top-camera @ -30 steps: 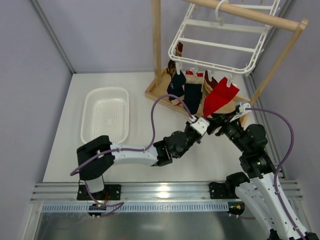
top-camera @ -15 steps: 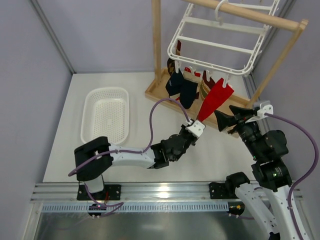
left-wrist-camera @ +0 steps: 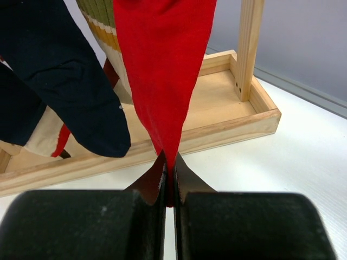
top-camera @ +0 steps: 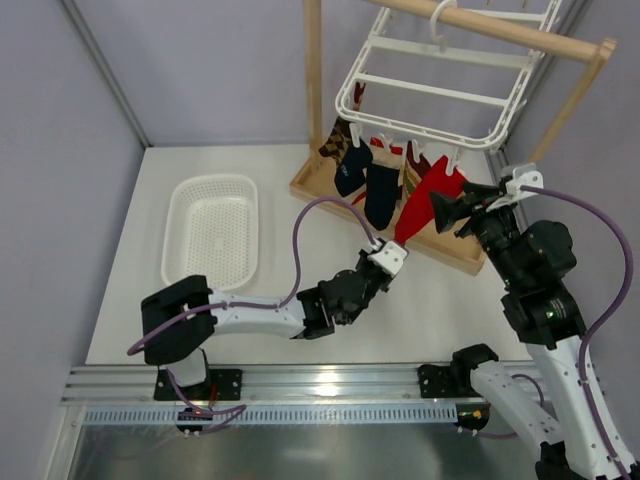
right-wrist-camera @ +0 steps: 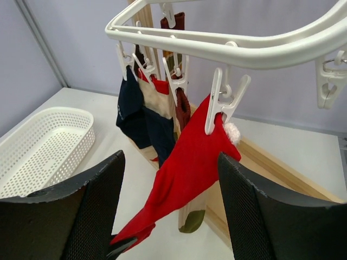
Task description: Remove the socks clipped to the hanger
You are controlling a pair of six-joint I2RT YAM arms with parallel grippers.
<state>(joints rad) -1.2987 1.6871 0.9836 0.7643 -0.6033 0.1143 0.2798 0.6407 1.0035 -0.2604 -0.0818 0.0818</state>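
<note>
The white hanger (top-camera: 420,132) hangs from the wooden rail, with several socks clipped along its near rim (right-wrist-camera: 244,51). The red sock (top-camera: 425,205) is held at its top by a white clip (right-wrist-camera: 225,100) and is stretched down and to the left. My left gripper (top-camera: 392,248) is shut on the sock's toe, as the left wrist view shows close up: red sock (left-wrist-camera: 162,65), left gripper (left-wrist-camera: 169,179). My right gripper (top-camera: 458,205) is open and level with the sock's upper half. The red sock (right-wrist-camera: 190,168) lies ahead between the fingers of the right gripper (right-wrist-camera: 171,162), untouched. Navy socks (top-camera: 380,190) hang to the left.
A white slotted basket (top-camera: 170,240) lies on the table at the left, also seen in the right wrist view as the basket (right-wrist-camera: 43,141). The wooden stand's base tray (top-camera: 455,255) lies under the socks. Its post (top-camera: 313,80) and slanted rail (top-camera: 500,30) frame the hanger.
My right gripper has lifted from low beside the left gripper up to the red sock's upper part and opened wider. My left gripper has barely moved, still holding the sock's toe.
</note>
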